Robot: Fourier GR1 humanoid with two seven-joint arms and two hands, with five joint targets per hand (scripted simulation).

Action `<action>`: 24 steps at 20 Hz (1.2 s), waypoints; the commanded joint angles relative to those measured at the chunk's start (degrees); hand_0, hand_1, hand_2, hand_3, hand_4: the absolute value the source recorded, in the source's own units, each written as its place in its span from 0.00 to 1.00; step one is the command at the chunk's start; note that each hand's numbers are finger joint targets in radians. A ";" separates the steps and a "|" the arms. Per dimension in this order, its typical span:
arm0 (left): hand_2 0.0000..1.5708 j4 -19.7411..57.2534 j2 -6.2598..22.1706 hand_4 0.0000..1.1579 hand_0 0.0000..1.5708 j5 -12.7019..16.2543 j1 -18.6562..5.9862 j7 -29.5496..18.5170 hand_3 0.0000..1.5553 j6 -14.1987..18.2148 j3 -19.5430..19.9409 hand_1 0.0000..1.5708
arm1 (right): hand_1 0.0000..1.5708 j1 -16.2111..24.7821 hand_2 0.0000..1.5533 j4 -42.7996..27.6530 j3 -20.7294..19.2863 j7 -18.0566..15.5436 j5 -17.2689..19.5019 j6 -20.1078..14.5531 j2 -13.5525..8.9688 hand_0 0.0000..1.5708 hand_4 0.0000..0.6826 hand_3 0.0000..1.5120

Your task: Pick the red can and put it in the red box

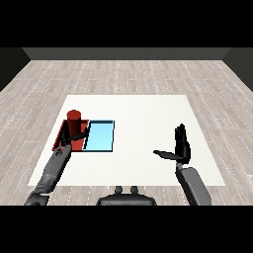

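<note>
left hand [74, 139] curled on can [73, 123] over red tray [60, 136] | lower upright, then release | right hand [181, 148] open, idle

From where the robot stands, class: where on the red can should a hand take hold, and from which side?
Grip the red can round its upright cylindrical side, about mid-height, coming from the near side, as the left hand is placed. It stands upright over the red tray.
</note>
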 commanded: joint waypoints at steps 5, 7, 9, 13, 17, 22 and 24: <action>0.99 28.43 1.12 0.92 1.00 -3.00 -13.85 -1.21 0.95 -2.09 4.85 1.00 | 0.00 -4.16 0.00 9.39 -2.26 -0.15 1.37 0.72 0.86 0.00 0.00 0.00; 1.00 35.26 0.34 0.91 1.00 -3.50 -15.58 -4.73 0.97 -2.31 5.76 1.00 | 0.00 -4.47 0.00 9.78 -2.51 -0.39 0.63 1.20 1.52 0.00 0.00 0.00; 0.98 39.76 -0.99 0.89 1.00 -5.11 -19.04 -2.55 0.94 -1.88 4.79 1.00 | 0.00 -4.19 0.00 11.23 -4.71 -1.10 -1.36 3.54 0.53 0.00 0.00 0.00; 0.46 46.13 -2.75 0.64 0.44 -7.33 -18.75 3.30 0.32 1.38 3.14 0.44 | 0.00 -8.54 0.00 16.86 -4.32 -2.90 -0.37 2.90 3.00 0.00 0.00 0.00; 0.51 50.63 -3.49 0.69 0.53 -6.77 -17.26 3.34 0.32 1.58 4.47 0.53 | 0.00 -8.51 0.00 17.86 -4.46 -3.85 0.35 2.83 3.29 0.00 0.00 0.00; 0.74 52.29 -0.26 0.60 0.82 -3.21 -17.25 5.78 0.00 -0.04 8.49 0.82 | 0.00 -9.25 0.00 21.01 -4.85 -6.17 0.09 3.87 4.80 0.00 0.00 0.00; 0.00 53.59 2.71 0.56 0.00 -4.58 -17.45 7.94 0.00 -8.79 7.04 0.00 | 0.00 -7.13 0.00 16.87 -5.30 -5.35 -0.51 4.51 3.37 0.00 0.00 0.00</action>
